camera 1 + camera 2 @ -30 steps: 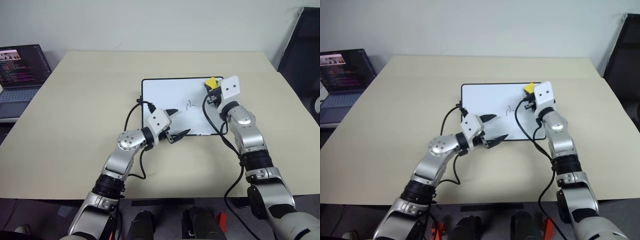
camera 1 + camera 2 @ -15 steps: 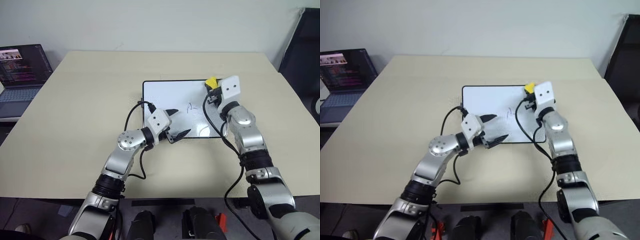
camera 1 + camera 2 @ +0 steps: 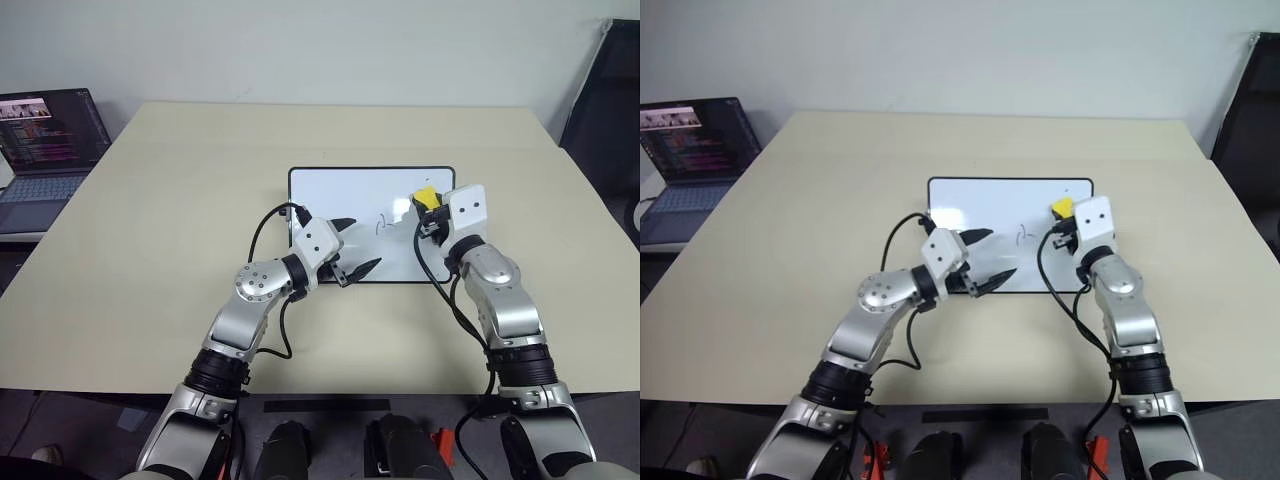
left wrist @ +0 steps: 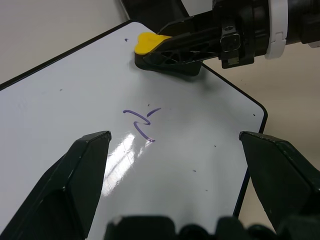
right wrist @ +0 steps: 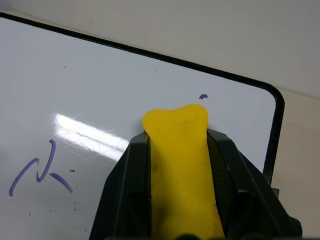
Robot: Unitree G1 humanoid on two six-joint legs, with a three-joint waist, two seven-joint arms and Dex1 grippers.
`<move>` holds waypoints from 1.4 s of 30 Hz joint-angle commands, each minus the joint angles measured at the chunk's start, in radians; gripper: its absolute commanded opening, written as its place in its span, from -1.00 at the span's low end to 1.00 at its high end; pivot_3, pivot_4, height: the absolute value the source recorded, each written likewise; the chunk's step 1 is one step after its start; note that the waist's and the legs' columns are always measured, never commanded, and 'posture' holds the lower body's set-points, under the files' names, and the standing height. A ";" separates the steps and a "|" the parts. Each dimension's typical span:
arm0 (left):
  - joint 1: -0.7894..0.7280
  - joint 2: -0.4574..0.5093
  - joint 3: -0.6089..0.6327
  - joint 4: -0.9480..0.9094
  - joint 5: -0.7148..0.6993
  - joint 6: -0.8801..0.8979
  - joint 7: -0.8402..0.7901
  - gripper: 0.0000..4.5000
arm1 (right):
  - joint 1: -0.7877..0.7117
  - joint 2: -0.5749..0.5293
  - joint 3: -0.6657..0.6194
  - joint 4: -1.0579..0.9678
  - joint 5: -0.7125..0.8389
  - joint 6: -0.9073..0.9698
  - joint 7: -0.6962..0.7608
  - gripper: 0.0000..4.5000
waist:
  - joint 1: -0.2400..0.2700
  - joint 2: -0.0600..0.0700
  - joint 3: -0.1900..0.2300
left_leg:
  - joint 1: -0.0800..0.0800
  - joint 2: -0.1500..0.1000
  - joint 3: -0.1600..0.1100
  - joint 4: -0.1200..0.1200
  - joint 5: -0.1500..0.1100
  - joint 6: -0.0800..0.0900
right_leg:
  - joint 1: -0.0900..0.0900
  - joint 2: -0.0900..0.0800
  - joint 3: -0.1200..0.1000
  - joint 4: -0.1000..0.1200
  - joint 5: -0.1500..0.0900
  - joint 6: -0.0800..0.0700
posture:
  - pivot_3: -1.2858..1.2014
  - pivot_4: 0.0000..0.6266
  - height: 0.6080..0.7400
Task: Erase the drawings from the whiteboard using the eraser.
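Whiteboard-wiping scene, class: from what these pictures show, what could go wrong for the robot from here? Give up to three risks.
1. The small yellow block eraser, clamped in the right gripper, rests beside the thin purple squiggle; a stroke could miss it.
2. A small purple fleck near the glossy white black-framed whiteboard's corner may be overlooked.
3. The open left gripper hovers over the board's near edge; wiping could slide the board.

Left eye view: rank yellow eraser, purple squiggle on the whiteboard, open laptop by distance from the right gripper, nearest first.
1. Yellow eraser block: clamped in the right gripper.
2. Purple squiggle: on the glossy whiteboard, to the gripper's left.
3. Open laptop: far left, off the table.
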 commanded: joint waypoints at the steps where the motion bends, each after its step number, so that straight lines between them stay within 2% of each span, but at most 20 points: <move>1: -0.020 -0.006 -0.002 -0.022 -0.003 -0.011 -0.001 1.00 | 0.023 -0.023 -0.015 0.019 0.000 0.042 0.004 -0.48 | 0.002 0.000 0.000 | 0.000 0.000 0.000 0.000 0.000 0.000 | 0.000 0.000 0.000 0.000 0.000 0.000 | 0.03 -0.52 1.00; 14: -0.012 -0.003 0.000 -0.023 -0.004 -0.015 -0.005 1.00 | 0.054 -0.056 -0.036 -0.227 0.062 0.062 0.044 -0.48 | 0.000 0.000 0.000 | -0.002 0.000 0.000 -0.001 0.000 0.000 | -0.002 0.000 0.000 -0.001 0.000 0.000 | 0.03 -0.52 1.00; 21: -0.022 -0.007 -0.001 -0.011 -0.002 -0.021 -0.012 1.00 | -0.035 -0.034 -0.024 -0.115 0.044 0.021 0.035 -0.48 | 0.001 0.000 0.000 | -0.002 0.000 0.000 -0.001 0.000 0.000 | -0.002 0.000 0.000 -0.001 0.000 0.000 | 0.03 -0.52 1.00; 32: 0.003 0.008 0.000 -0.043 -0.002 -0.014 -0.012 1.00 | -0.154 -0.074 -0.030 0.111 0.027 -0.056 0.044 -0.48 | 0.002 0.000 0.000 | -0.002 0.000 0.000 -0.001 0.000 0.000 | -0.002 0.000 0.000 -0.001 0.000 0.000 | 0.03 -0.52 1.00; 42: 0.001 0.014 0.002 -0.048 -0.004 -0.007 -0.012 1.00 | -0.148 -0.065 -0.022 0.115 0.039 -0.043 0.046 -0.48 | 0.002 0.000 0.000 | -0.002 0.000 0.000 -0.001 0.000 0.000 | -0.002 0.000 0.000 0.000 0.000 0.000 | 0.03 -0.52 1.00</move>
